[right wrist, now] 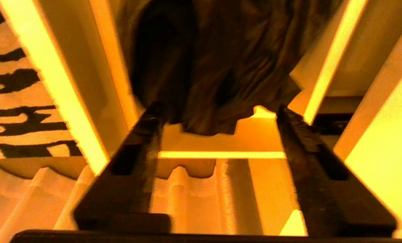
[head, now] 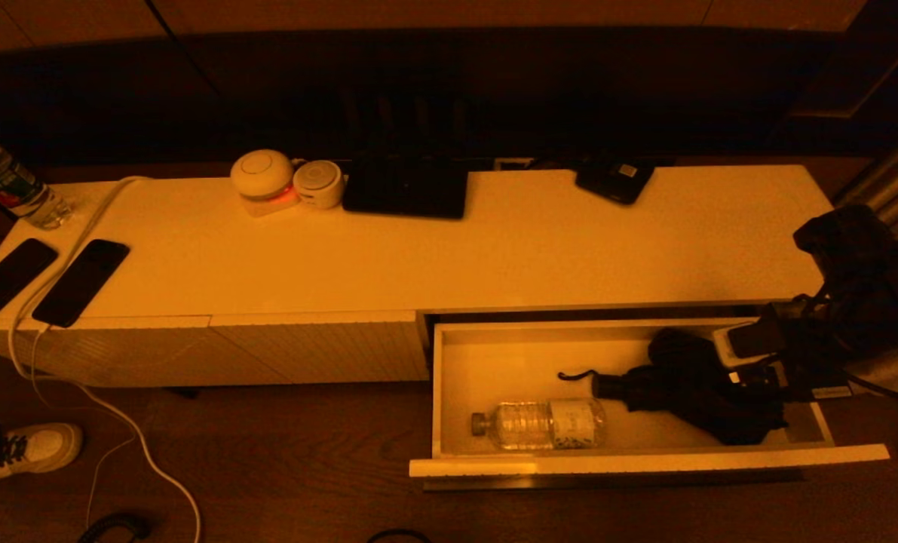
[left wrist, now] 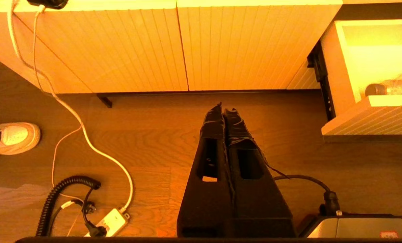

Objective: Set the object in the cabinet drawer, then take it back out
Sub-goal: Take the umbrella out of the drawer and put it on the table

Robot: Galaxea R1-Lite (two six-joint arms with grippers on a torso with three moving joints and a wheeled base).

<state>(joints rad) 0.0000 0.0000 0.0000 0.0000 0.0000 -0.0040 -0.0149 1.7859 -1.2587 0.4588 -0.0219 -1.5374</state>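
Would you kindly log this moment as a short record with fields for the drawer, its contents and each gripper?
drawer: cabinet drawer pulled out, at the cabinet's right end
contents: folded black umbrella at the right; clear water bottle lying on its side near the front wall
right gripper: right gripper open, fingers either side of the umbrella's fabric, at the drawer's right end
left gripper: left gripper shut, holding nothing, above the floor before the closed ribbed front panels
cabinet top: two phones, round devices
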